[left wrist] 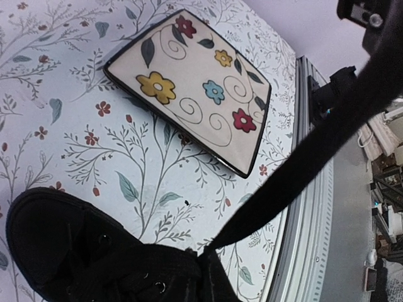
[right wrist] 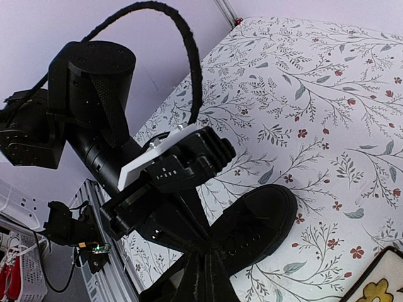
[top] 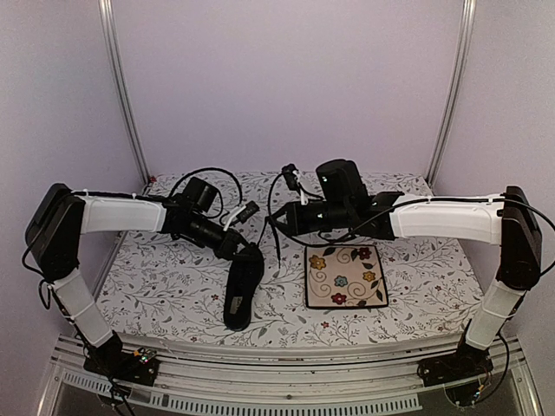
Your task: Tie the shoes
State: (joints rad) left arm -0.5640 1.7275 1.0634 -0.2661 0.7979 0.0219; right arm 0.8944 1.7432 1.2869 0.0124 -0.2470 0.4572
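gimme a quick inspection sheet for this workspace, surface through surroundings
surface: floral-print table cover, lying flat.
job's things: black shoe apart from the plate; one lace pulled taut upward; no bow visible.
clutter: square floral plate, nothing on it.
grippers: left gripper low at the shoe; right gripper raised nearby; both closed.
cables: black cable looping up behind the left gripper.
surroundings: pale walls, metal frame posts.

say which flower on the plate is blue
The blue flower sits in the middle of the plate; the others are yellow or red.
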